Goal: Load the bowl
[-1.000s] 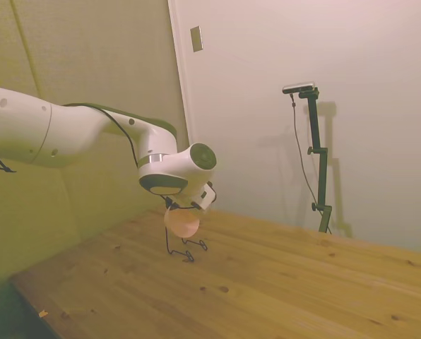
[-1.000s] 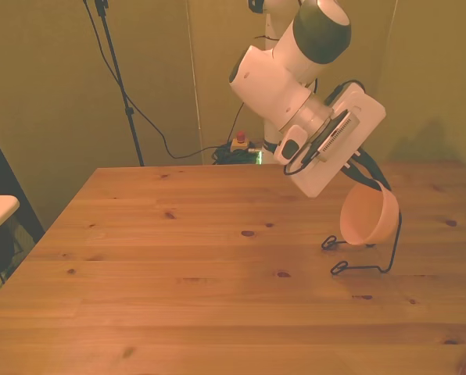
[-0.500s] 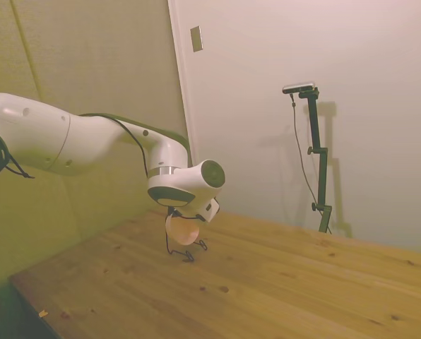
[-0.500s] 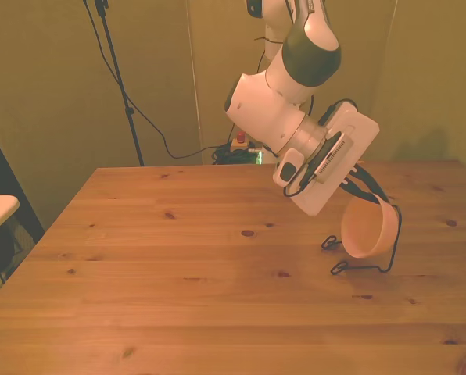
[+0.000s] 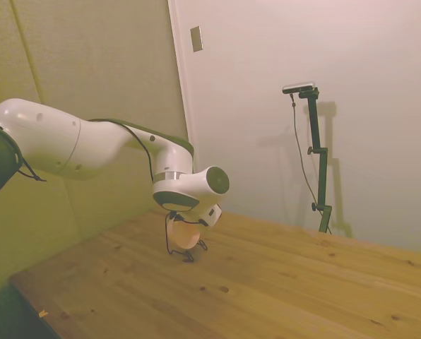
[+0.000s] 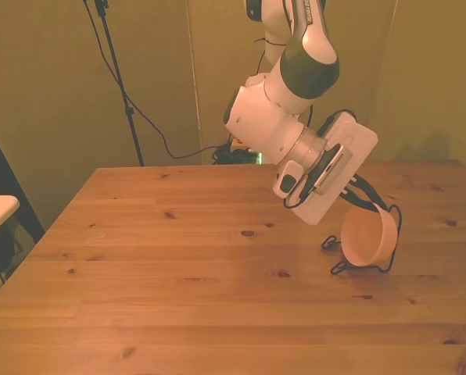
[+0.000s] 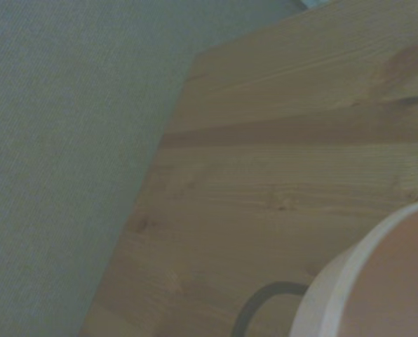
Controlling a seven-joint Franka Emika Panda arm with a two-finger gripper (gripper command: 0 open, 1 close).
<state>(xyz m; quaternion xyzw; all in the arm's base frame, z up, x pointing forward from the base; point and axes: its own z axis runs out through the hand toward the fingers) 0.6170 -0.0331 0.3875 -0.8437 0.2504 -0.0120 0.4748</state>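
The bowl [image 6: 367,238] is seen tipped on edge, its open mouth turned sideways toward the front view's left, its rim plane close to upright. It is cradled inside the thin black wire rack [image 6: 361,262], which stands on the wooden table [image 6: 178,281] near its edge at the front view's right. The gripper [image 6: 363,197] is pressed to the bowl's upper rim (fingers hidden; their spread cannot be told). In the wrist view the bowl's pale rim [image 7: 335,288] is crossed by a rack loop [image 7: 261,298].

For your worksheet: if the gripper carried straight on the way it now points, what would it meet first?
Probably the wire rack: the gripper angles down with the bowl tilted on edge inside the rack's loop, and the table lies just beneath. Depth is unclear.
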